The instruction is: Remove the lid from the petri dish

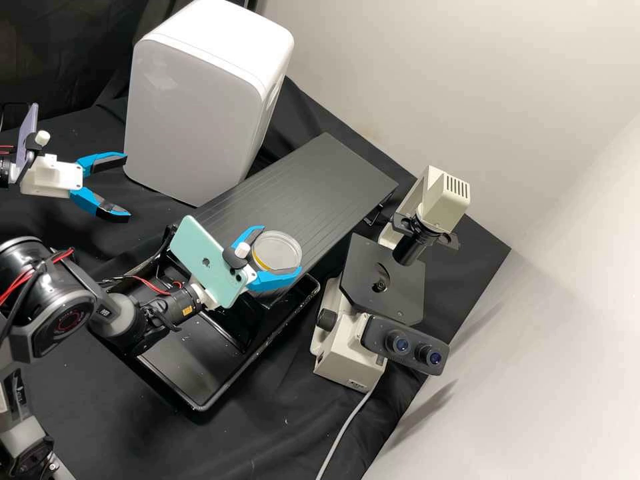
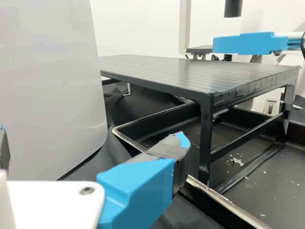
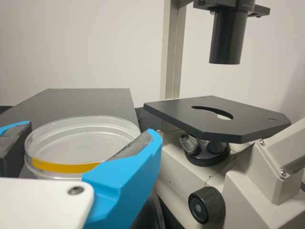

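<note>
- The right hand is closed on the dish, with one blue finger pressed against each side of its clear wall.
- A yellow band runs round the dish's lower wall.
- I cannot tell whether the fingers grip the lid or the base.
- In the high view the dish is at the 7 o'clock end of the black rack, at its near corner. I cannot tell whether it rests on the rack or hangs just above it.
- The left hand is open, its two fingers spread wide. It hovers over the worktop at 10 o'clock from the dish, well apart from it.
- The white box stands on the worktop, with the left hand near its 8 o'clock corner.
- The black tray lies under the rack's near end, and the rack's legs stand in it. White specks dot its floor.
- The microscope stands at 4 o'clock from the dish, near it. Its black stage is just beside the right hand.
</note>
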You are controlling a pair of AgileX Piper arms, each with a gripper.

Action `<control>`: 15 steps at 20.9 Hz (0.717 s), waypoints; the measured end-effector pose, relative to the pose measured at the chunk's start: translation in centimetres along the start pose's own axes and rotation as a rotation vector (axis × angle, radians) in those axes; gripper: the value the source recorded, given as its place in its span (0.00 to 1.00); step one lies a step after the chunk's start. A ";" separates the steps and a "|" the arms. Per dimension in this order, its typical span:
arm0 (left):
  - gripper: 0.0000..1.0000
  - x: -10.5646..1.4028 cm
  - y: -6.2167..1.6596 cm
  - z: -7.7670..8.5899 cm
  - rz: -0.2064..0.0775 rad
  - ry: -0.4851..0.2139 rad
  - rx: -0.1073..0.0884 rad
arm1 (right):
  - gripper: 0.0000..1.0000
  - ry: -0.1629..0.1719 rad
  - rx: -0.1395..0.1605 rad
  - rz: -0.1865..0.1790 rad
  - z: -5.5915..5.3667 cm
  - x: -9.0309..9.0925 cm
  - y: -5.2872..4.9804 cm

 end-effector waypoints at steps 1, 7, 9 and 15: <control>1.00 0.0 0.00 0.0 0.000 0.000 0.000 | 0.00 0.000 0.000 0.000 0.0 0.0 0.0; 1.00 0.0 0.00 0.0 0.000 0.001 -0.001 | 0.00 -0.025 -0.005 -0.045 0.8 -0.1 -1.4; 1.00 0.0 0.00 0.0 0.000 0.001 -0.001 | 0.00 -0.021 -0.006 -0.041 0.9 -0.1 -1.5; 1.00 0.0 0.00 0.0 0.000 0.001 -0.001 | 1.00 -0.016 -0.008 -0.035 1.1 -0.1 -1.6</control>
